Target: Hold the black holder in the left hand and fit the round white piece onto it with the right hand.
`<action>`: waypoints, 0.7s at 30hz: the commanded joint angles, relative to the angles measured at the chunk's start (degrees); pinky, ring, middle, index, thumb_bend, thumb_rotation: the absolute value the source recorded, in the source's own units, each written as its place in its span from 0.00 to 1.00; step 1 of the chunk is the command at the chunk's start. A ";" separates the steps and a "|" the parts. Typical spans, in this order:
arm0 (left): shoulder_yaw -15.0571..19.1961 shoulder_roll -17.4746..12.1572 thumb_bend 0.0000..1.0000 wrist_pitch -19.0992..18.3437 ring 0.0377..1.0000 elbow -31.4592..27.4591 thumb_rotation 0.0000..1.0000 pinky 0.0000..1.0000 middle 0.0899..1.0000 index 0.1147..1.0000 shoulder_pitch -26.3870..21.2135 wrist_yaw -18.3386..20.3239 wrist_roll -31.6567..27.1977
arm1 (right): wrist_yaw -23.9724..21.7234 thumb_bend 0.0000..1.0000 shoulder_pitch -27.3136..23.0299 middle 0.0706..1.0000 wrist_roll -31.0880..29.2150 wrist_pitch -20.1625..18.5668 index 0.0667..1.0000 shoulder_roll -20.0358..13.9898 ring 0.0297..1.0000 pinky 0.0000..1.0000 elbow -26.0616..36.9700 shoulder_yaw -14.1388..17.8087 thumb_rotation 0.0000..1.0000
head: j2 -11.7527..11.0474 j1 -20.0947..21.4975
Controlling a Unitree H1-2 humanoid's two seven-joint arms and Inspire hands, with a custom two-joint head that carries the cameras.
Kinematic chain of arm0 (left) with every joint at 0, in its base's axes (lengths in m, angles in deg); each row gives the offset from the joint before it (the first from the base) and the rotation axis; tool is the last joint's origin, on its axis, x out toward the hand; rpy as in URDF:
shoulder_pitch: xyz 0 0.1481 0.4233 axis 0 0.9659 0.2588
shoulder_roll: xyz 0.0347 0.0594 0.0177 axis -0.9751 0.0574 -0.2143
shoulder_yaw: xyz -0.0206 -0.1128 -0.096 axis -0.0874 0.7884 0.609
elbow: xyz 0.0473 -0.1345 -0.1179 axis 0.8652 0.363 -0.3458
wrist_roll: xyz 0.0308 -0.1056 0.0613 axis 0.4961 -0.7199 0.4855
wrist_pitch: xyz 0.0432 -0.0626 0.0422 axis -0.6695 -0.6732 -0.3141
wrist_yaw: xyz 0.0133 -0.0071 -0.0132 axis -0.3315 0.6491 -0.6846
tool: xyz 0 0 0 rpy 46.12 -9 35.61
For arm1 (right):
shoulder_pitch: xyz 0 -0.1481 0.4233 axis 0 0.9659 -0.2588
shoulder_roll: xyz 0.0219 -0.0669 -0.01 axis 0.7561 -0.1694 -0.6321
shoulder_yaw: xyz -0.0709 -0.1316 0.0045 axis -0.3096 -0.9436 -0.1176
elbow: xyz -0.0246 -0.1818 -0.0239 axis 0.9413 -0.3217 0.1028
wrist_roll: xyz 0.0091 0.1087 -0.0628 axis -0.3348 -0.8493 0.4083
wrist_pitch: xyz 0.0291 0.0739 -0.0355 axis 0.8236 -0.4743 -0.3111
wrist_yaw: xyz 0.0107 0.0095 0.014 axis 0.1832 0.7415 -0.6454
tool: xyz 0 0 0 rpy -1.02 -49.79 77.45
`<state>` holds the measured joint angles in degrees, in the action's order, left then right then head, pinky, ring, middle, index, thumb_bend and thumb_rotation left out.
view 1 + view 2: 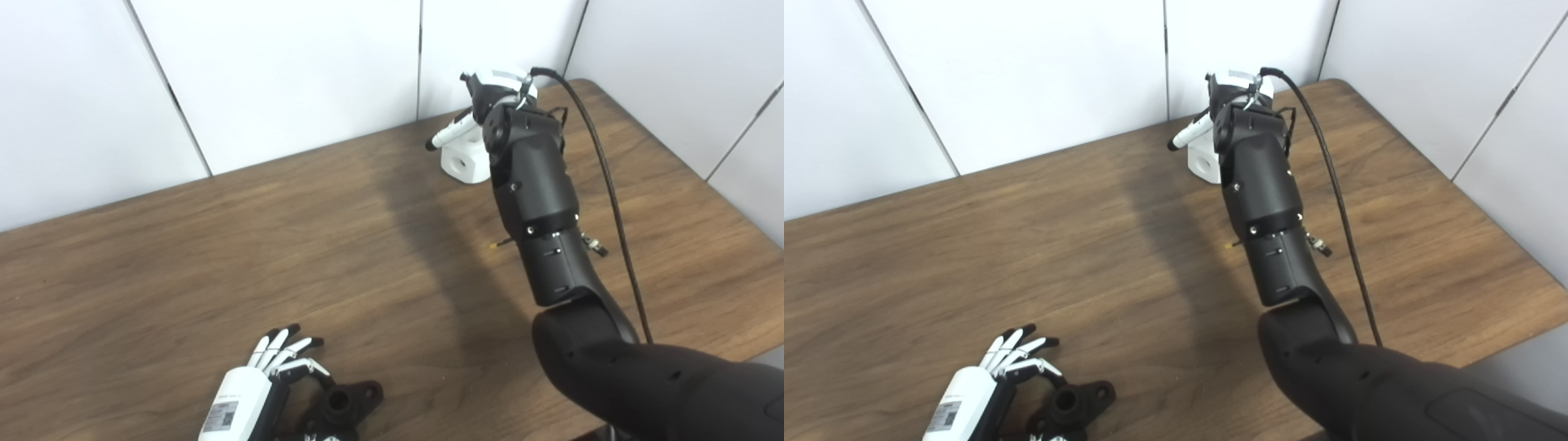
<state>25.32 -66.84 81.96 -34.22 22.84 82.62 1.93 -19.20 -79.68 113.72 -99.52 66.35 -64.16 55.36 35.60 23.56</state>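
The black holder (343, 401), a flanged part with a round bore, lies on the table at the bottom edge. My left hand (275, 364) rests just left of it with fingers stretched out and apart; the thumb side reaches under the holder, with no firm grasp visible. A white piece (464, 164), blocky with round holes, stands at the back of the table. My right hand (490, 98) is directly over it, largely hidden behind its own black forearm (533, 184). One white finger (450, 131) sticks out to the left above the piece. Contact cannot be made out.
White wall panels (275, 79) rise just behind the wooden table (245, 257). The table's right edge (723, 202) runs diagonally close to my right arm. A black cable (606, 184) hangs along the right forearm. A small pin (499, 244) shows beside the forearm.
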 commanded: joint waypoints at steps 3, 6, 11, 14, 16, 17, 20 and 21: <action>-0.02 -0.85 0.51 -3.72 0.96 1.67 0.06 0.99 0.83 0.42 1.48 2.76 3.76 | -0.80 0.95 -4.14 0.92 2.73 -0.05 0.96 0.34 0.97 0.86 0.19 1.11 0.46 | 0.13 -0.13; -0.03 -0.75 0.51 -3.79 0.96 1.59 0.06 0.99 0.83 0.42 1.41 2.74 3.95 | -1.90 0.94 -4.16 0.93 3.70 -0.06 0.97 0.64 0.97 0.86 0.09 1.27 0.47 | 0.16 -0.26; -0.07 -0.59 0.51 -4.20 0.96 1.32 0.06 0.99 0.83 0.42 1.38 3.22 4.31 | -3.69 0.92 -4.26 0.93 5.20 -0.06 0.94 0.84 0.97 0.87 -0.18 1.80 0.46 | 0.28 -0.59; -0.11 -0.46 0.51 -4.22 0.96 1.23 0.06 0.99 0.83 0.42 1.46 3.16 4.39 | -4.52 0.92 -4.30 0.92 5.86 -0.06 0.90 0.64 0.96 0.85 -0.32 1.78 0.46 | 0.40 -0.82; -0.12 -0.38 0.51 -4.34 0.96 1.03 0.06 0.99 0.83 0.42 1.53 3.25 4.46 | -5.09 0.92 -4.25 0.94 6.38 -0.06 0.92 0.38 0.97 0.86 -0.33 1.50 0.46 | 0.43 -0.96; -0.13 -0.37 0.51 -4.42 0.96 0.93 0.06 0.99 0.83 0.42 1.56 3.31 4.56 | -5.29 0.92 -4.20 0.95 6.47 -0.06 0.93 0.24 0.97 0.86 -0.33 1.36 0.46 | 0.43 -0.96; -0.15 -0.33 0.51 -4.36 0.96 0.82 0.06 0.98 0.83 0.42 1.62 3.13 4.58 | -5.79 0.92 -3.94 0.96 6.67 -0.06 0.95 -0.36 0.99 0.86 -0.41 0.85 0.47 | 0.46 -1.02; -0.15 -0.31 0.51 -4.32 0.96 0.80 0.06 0.98 0.83 0.42 1.64 3.07 4.53 | -5.95 0.92 -3.81 0.97 6.70 -0.06 0.96 -0.62 0.99 0.86 -0.41 0.60 0.48 | 0.49 -1.02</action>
<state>25.28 -66.11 80.83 -34.87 23.22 82.85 3.01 -25.22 -80.67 119.41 -99.53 67.34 -65.74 56.43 36.04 22.59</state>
